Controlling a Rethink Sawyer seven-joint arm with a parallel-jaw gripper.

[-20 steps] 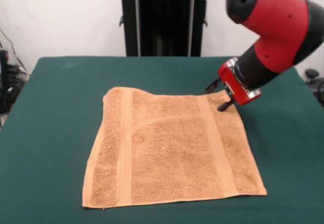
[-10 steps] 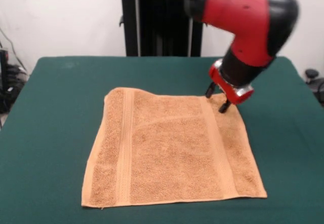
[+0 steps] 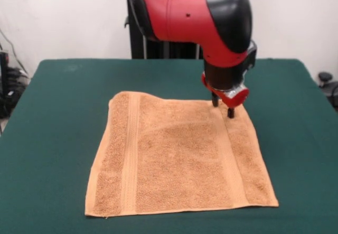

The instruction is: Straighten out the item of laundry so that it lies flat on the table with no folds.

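Swinging in from 3 o'clock since a second ago, the gripper (image 3: pixel 223 107) is hovering, jaws wide open and holding nothing, at the 1 o'clock corner of the towel (image 3: pixel 179 155), which is lying mid-table (image 3: pixel 58 118) nearly flat, looking almost finished.

The towel (image 3: pixel 179 160) is orange-tan terry cloth, its pile looped, fuzzy and matt. 2 flat woven bands (image 3: pixel 130 155) run across it, smoother and tighter than the pile around them. The table (image 3: pixel 58 112) is covered in dark green cloth that looks like felt: matt, even and without sheen. The arm (image 3: pixel 195 17) has a hard shell of red and black plastic, smooth and faintly glossy, with soft highlights. The hand (image 3: pixel 222 108) has a red body with a bright metallic rim and dark fingers.
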